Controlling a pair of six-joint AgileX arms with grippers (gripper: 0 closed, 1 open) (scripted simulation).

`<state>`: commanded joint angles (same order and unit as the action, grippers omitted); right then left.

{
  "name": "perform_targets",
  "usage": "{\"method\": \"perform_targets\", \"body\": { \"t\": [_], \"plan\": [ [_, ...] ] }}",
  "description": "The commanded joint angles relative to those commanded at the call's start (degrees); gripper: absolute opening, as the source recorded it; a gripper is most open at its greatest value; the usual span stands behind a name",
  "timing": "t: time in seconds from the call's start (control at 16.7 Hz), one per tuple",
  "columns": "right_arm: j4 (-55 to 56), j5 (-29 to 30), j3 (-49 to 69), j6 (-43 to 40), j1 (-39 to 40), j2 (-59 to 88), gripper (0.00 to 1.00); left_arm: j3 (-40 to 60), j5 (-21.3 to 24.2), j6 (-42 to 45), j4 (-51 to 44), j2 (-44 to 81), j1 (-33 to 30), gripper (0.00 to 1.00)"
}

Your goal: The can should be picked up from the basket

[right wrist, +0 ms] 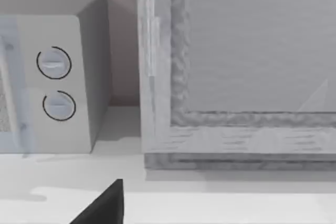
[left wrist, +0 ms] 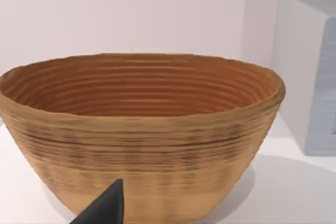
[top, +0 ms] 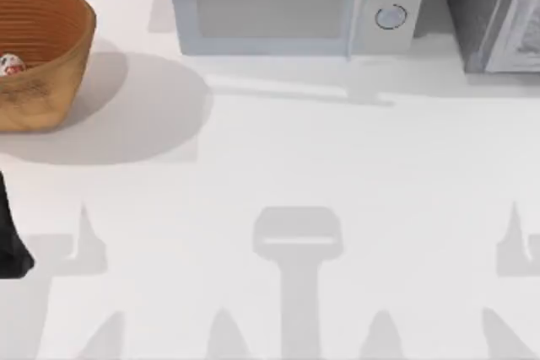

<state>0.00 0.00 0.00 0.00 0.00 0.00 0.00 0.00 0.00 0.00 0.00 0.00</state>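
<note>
The basket (top: 38,48) is a large orange-brown wicker bowl with ribbed walls, standing at the table's far left. The can (top: 9,65) lies inside it near the top view's left edge: a tiny white cylinder with red marks. In the left wrist view the basket (left wrist: 142,129) stands upright straight ahead, and its near wall hides what lies on its bottom. My left arm (top: 10,246) is a dark shape at the left edge, nearer the front than the basket and apart from it. A black part of my left gripper (left wrist: 105,208) points at the basket's outer wall.
A pale microwave (top: 291,2) with two round knobs stands at the back centre. A grey cabinet (top: 498,10) fills the back right corner. My right gripper (right wrist: 105,205) faces the cabinet front (right wrist: 236,66) and the microwave's knobs (right wrist: 55,82).
</note>
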Motion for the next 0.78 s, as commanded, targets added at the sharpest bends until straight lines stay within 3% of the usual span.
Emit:
{"method": "perform_targets", "body": {
  "t": [0.36,0.78],
  "plan": [
    [0.0,0.0,0.0,0.0,0.0,0.0,1.00,5.1,0.2,0.4,-2.9,5.4,0.2,1.00],
    [0.0,0.0,0.0,0.0,0.0,0.0,1.00,31.6,1.0,2.3,-18.0,33.1,1.6,1.00]
  ]
}}
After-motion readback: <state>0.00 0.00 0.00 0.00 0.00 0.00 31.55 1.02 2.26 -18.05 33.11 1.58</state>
